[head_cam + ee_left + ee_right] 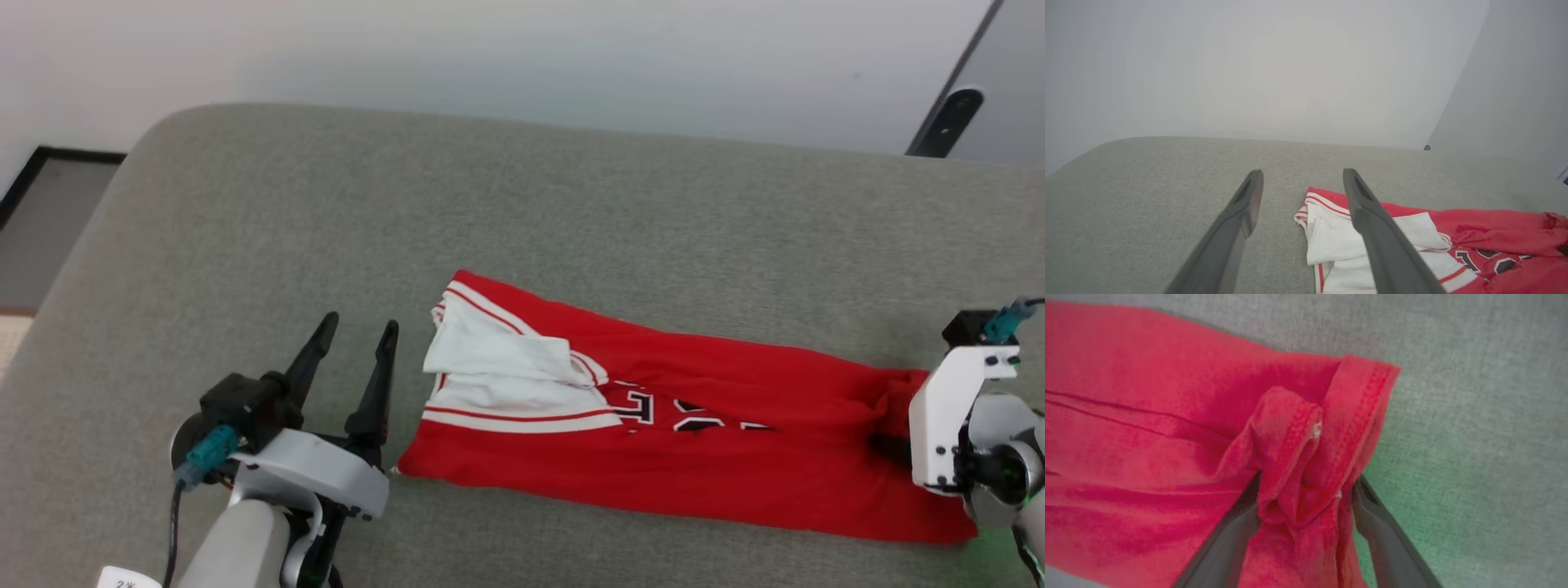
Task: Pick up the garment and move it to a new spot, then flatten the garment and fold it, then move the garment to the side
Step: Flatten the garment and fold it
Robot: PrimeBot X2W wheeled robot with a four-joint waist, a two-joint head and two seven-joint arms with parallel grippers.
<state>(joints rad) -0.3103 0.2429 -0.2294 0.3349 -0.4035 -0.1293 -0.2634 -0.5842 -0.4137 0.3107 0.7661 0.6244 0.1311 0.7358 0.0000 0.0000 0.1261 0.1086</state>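
Note:
The red garment lies folded lengthwise in a long strip across the grey cushion. Its white sleeves and striped trim are at the left end, and part of the black-and-white lettering shows mid-strip. My left gripper hovers open and empty just left of the sleeve end; the sleeves lie behind its right finger. My right gripper is at the strip's right end, pointing down into the cloth. Its fingers stand apart on either side of a bunched fold of the hem, with the tips hidden by fabric.
The cushion's rounded left edge drops to the floor, where a dark-framed panel stands. A pale wall rises behind the cushion. A dark bar leans at the upper right.

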